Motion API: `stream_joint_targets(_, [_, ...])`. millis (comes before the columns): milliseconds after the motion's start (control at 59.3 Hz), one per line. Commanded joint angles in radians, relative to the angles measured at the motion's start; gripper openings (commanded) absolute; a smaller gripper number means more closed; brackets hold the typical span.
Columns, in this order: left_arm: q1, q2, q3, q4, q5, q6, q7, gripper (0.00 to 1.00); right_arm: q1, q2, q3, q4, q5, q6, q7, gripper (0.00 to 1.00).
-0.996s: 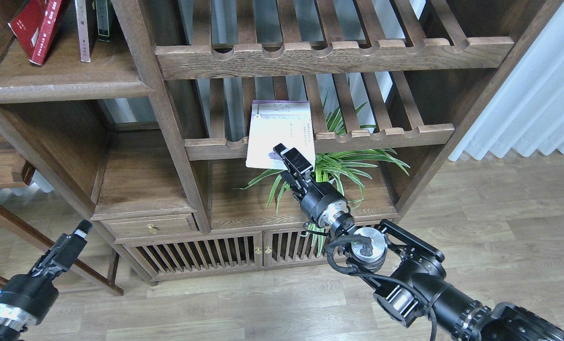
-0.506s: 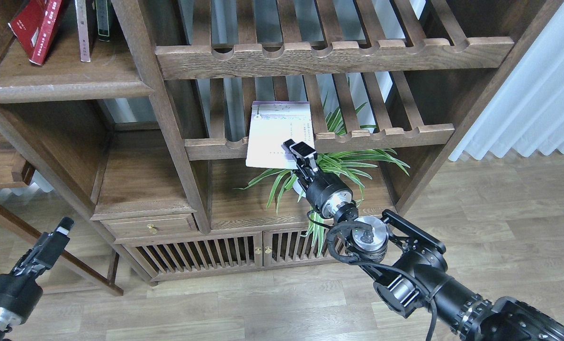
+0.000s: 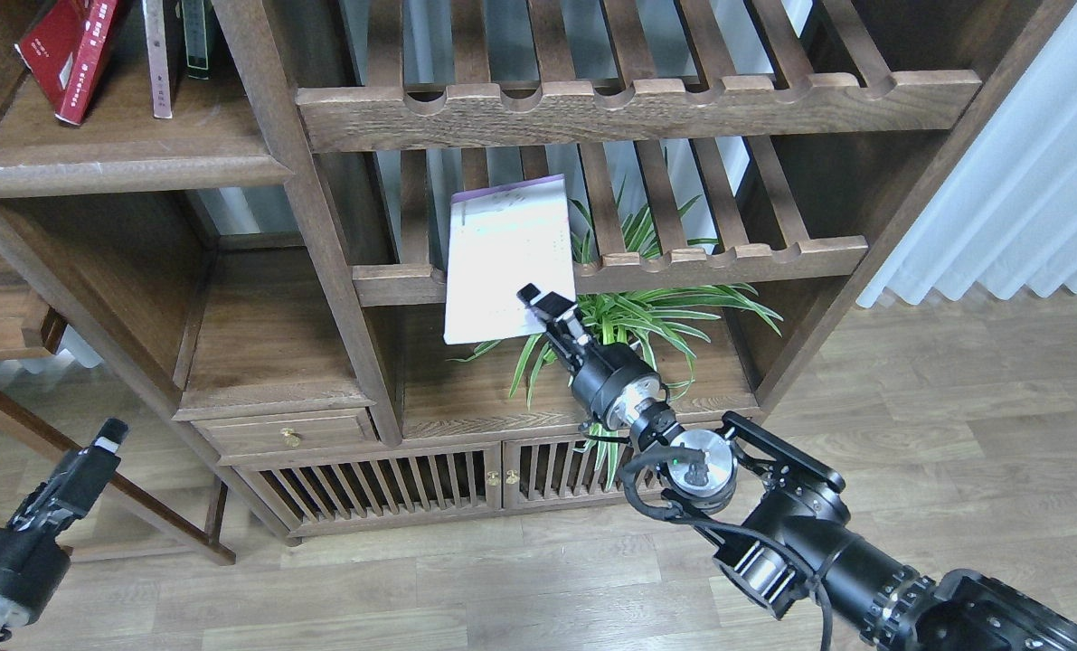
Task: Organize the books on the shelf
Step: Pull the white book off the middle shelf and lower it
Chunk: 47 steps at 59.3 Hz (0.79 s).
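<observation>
Gripping pale book (image 3: 505, 253) by its lower right corner with my right tool (image 3: 547, 306) | book tilted before slatted rack (image 3: 728, 256) | left tool (image 3: 104, 440) low, jaw state unclear

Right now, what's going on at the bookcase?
The right hand is shut on the pale book at its lower right corner, holding it tilted in front of the slatted rack. The red books lean on the solid shelf at upper left. The left hand hangs low and holds nothing.
</observation>
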Motion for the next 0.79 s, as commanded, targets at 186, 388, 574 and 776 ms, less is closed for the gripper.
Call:
stream_joint_targets(186, [0.001, -0.006, 0.047, 0.086, -0.069, 0.0, -0.014, 0.95, -0.186, -0.116, -0.001, 0.308, 0.021, 0.102, -0.031, 0.04])
stream_joint_targets(388, [0.003, -0.021, 0.168, 0.178, -0.213, 0.0, -0.025, 0.99, -0.345, -0.317, 0.014, 0.353, 0.039, 0.255, -0.113, 0.04])
stream_joint_targets(574, [-0.032, -0.063, 0.34, 0.195, -0.443, 0.0, -0.026, 1.0, -0.5, -0.391, 0.124, 0.339, -0.009, 0.255, -0.33, 0.06])
stream_joint_targets(776, [-0.138, -0.095, 0.579, 0.191, -0.632, 0.0, -0.017, 0.99, -0.543, -0.339, 0.121, 0.255, -0.018, 0.255, -0.488, 0.06])
